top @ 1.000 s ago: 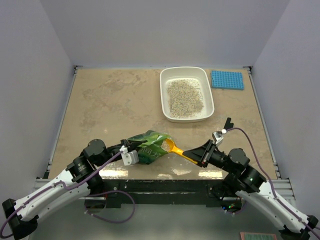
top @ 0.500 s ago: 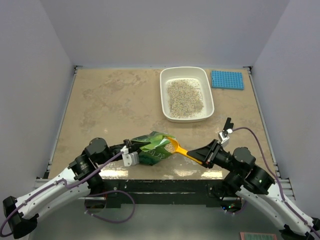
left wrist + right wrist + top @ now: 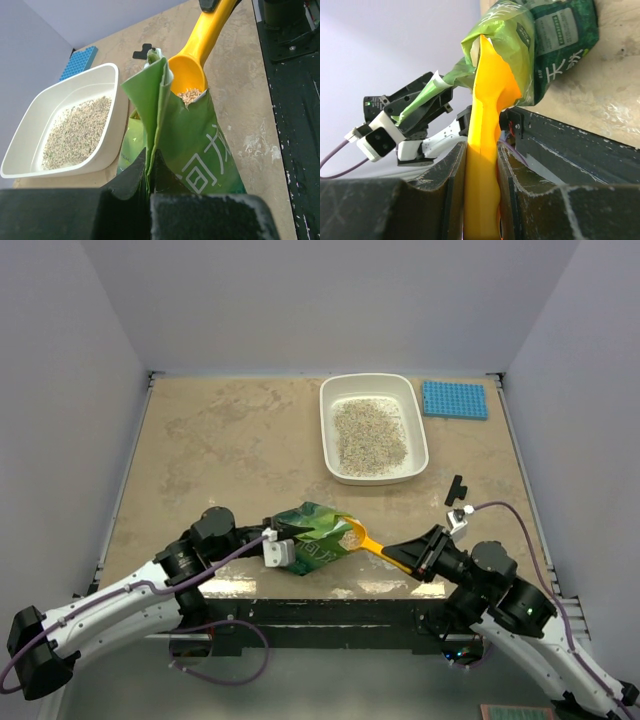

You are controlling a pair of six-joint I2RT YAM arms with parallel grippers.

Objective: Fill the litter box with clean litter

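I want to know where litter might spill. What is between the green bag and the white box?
Only bare tabletop lies between the green bag and the litter box, as the top view shows.

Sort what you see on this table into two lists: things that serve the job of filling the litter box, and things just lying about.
Serving the job: litter box, clean litter, green bag, orange scoop.
Lying about: blue studded mat.
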